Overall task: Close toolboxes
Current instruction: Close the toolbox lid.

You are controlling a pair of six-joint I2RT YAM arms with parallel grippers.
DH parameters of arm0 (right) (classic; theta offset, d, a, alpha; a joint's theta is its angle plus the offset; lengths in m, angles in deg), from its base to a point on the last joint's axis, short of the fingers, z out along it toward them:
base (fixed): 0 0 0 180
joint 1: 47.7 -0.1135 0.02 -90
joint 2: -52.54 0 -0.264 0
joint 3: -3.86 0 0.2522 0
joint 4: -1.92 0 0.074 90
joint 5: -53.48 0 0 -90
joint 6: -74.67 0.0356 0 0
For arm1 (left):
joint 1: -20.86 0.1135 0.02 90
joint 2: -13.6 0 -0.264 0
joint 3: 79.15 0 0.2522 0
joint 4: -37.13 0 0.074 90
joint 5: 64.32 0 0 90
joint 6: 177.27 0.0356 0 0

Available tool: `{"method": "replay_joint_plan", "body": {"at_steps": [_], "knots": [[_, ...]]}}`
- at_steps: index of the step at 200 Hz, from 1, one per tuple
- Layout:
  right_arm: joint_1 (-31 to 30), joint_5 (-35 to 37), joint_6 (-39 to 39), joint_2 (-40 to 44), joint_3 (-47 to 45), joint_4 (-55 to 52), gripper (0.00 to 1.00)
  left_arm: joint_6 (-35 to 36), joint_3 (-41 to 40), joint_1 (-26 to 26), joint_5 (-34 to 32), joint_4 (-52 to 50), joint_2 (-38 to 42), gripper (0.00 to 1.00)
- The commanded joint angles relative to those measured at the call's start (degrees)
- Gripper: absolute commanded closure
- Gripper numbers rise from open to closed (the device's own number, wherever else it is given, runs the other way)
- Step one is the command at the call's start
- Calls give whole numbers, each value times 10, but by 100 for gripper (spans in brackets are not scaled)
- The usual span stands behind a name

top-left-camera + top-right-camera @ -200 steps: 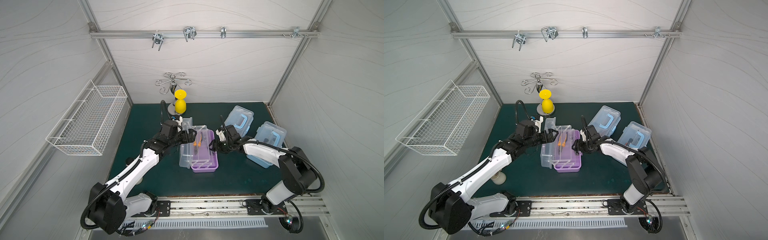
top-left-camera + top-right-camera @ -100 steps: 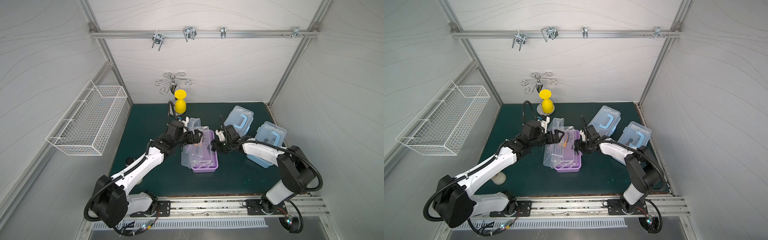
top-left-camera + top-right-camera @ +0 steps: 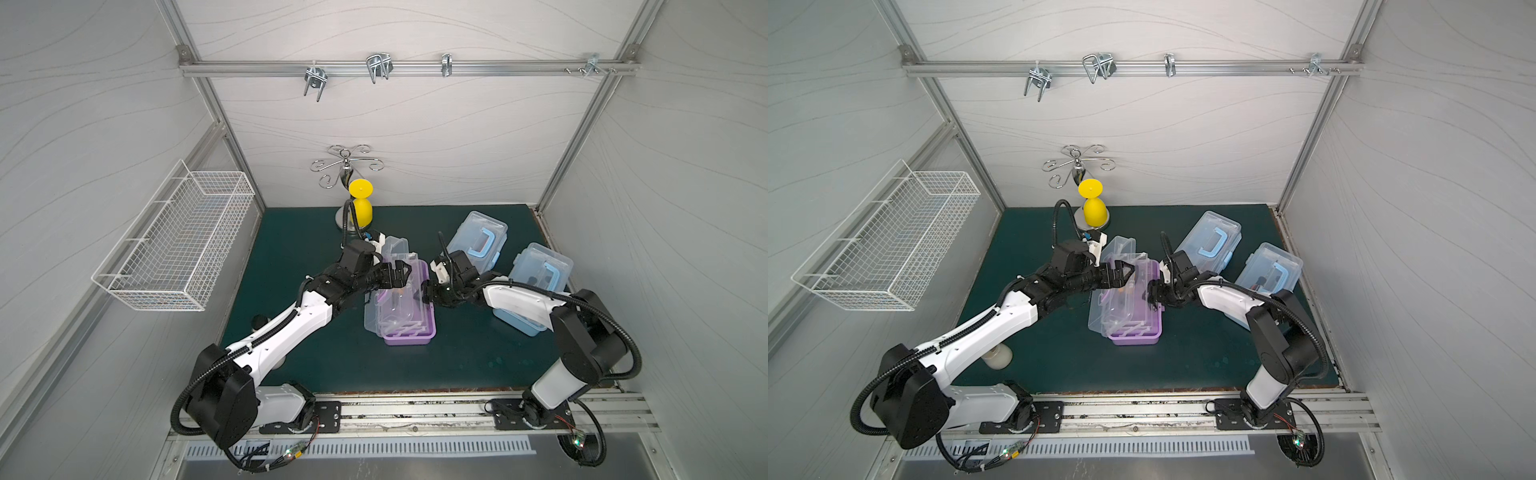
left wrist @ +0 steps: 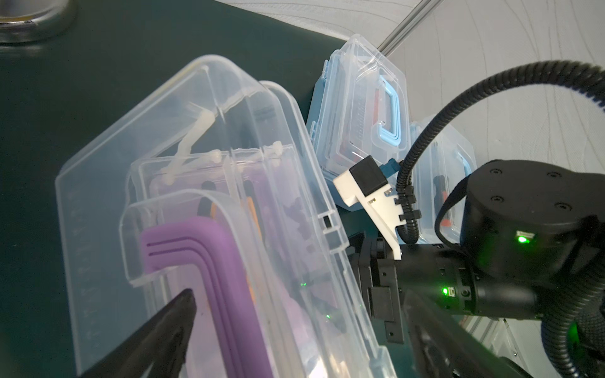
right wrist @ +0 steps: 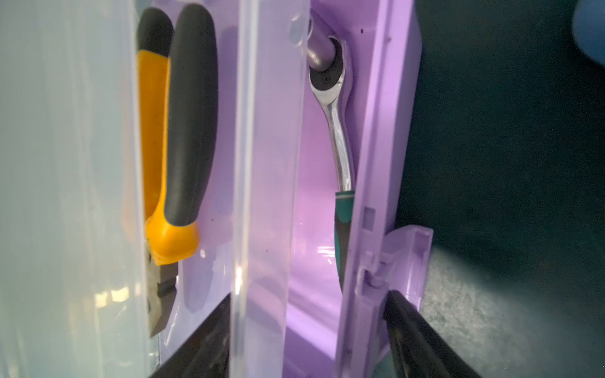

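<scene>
Overhead, purple toolbox [image 3: 409, 332]: mid counter [image 3: 291, 249], long sides running front-to-back; seen in both top views.
Overhead, clear lid [image 3: 376, 311]: hinged along box's left side, tilted part-way up, not shut.
Overhead, left hand [image 3: 405, 274]: over back half of box at lid's upper edge; fingers astride the rim, holding lid part-way up.
Overhead, right hand [image 3: 422, 296]: at box's right long wall, fingers spread astride it; no squeeze visible.
Overhead, far blue toolbox [image 3: 478, 237]: twd back-right corner, lid down, handle on top.
Overhead, near blue toolbox [image 3: 540, 266]: by right edge, lid down; near the far one.
Overhead, wire basket [image 3: 174, 249]: on left wall, off counter.
L wrist, lid: fills most of view; purple handle [image 4: 203, 255] sits in its recess.
L wrist, fingers [image 4: 163, 327]: one dark tip just beside handle; 2nd blurred, on other side of lid rim.
R wrist, box wall [image 5: 370, 163]: betw. the two fingers [image 5: 425, 343].
R wrist, latch [image 5: 406, 255]: flipped outward; outer finger right at it, inner finger inside box behind clear panel.
R wrist, contents: pliers [image 5: 183, 131] w/ orange-black grips; ratchet [image 5: 337, 131] w/ teal grip along the wall.
</scene>
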Motion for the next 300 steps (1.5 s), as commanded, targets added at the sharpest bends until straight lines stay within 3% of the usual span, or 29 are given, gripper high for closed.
{"method": "replay_joint_plan", "body": {"at_steps": [1,68,153,212,300], "knots": [[-11,-24,-3,-6,14,16,26,24,32,-4,-8,-30,5,1],[-13,-33,-1,-5,18,17,22,28,46,-7,4,-40,-6,1],[-5,-12,-13,-2,23,-9,15,70,77,-34,-80,-90,17,1],[30,0,-27,26,15,-44,14,77,76,-34,-95,-102,34,1],[51,37,-65,78,-13,-106,12,83,97,-34,-111,-153,-25,1]]}}
